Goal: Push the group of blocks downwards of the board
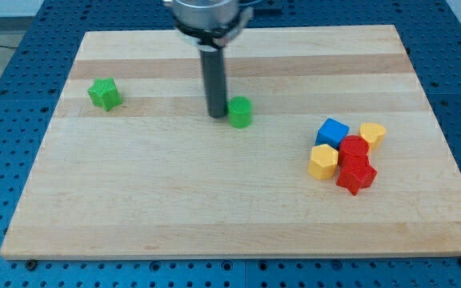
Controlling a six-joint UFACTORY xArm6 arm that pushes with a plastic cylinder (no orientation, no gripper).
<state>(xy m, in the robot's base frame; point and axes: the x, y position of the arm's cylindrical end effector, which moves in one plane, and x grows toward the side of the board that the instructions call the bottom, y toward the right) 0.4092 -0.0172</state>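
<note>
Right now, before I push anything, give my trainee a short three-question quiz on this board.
1. True or false: my tip stands beside the green block near the board's middle.
2. How many blocks make up the cluster at the view's right?
3. Which cluster block lies nearest the view's bottom: A blue block, B red star block, C yellow block?

Key: 1 true, just on its left. 2 five: one blue, two yellow, two red. 3 B.
</note>
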